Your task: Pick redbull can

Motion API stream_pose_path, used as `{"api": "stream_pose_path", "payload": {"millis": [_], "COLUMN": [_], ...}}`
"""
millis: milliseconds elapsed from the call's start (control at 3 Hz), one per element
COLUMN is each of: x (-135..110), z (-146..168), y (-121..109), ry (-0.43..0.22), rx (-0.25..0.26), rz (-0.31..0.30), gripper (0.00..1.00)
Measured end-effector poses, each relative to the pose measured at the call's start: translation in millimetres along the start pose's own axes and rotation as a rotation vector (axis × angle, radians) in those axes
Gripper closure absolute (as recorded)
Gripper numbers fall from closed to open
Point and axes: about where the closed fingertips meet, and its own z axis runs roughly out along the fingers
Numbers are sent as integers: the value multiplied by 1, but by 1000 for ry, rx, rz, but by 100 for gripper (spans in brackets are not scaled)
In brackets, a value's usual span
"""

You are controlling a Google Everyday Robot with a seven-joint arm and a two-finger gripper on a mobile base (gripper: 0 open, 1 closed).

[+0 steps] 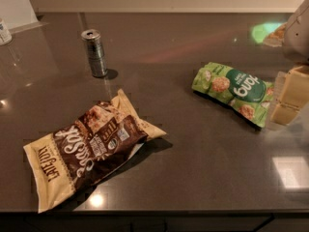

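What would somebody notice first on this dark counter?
Probably the big brown and cream snack bag lying flat at the front left, and the bright green snack bag on the right. The slim redbull can stands upright at the back left, far from the gripper, which sits at the right edge beside that green bag.

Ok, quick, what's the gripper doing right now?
Gripper at right edge by green snack bag: wide open; slim silvery metal can stands untouched.

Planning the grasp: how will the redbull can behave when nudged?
Tall and slim, the redbull can likely tips easily, then rolls. Its shiny metal may be slippery. The gripper is far off, at the right edge.
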Motion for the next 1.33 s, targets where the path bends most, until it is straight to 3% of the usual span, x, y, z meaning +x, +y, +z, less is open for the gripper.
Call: {"api": "stream_pose_path", "payload": {"millis": [667, 1333], "x": [-8, -69], "z": [1, 21], "y": [-4, -40], "ry": [-37, -225], "rx": [2, 4], "rz": [3, -14], "gripper": [0, 0]}}
